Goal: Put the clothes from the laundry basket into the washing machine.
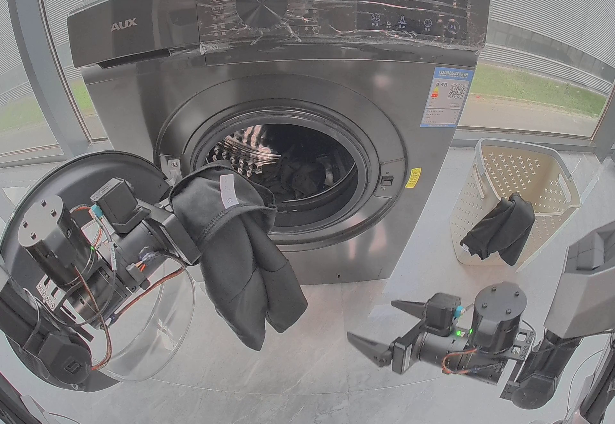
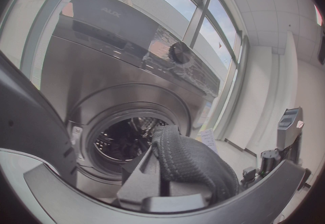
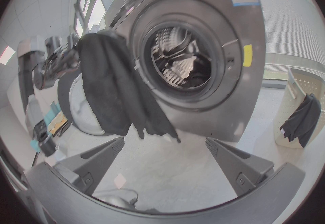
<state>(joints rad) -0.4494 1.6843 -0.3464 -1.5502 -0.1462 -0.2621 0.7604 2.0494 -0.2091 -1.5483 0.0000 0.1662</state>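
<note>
Clothes split three ways. Clamped in left gripper [image 1: 186,220]: dark garment [image 1: 240,258], pinched near one edge so bulk hangs free, held just before washing machine [image 1: 384,98] at lip of drum mouth [image 1: 282,169], high enough to clear sill, presumably for pushing inward. Inside washing machine: more dark cloth [image 1: 301,178]. Door [image 1: 144,172] swung aside, left of washing machine, keeping path open. Right of washing machine: laundry basket [image 1: 512,172], another dark piece [image 1: 503,230] draped over rim. Low before washing machine: right gripper [image 1: 371,321], spread wide, holding nothing, likely free for that piece.
</note>
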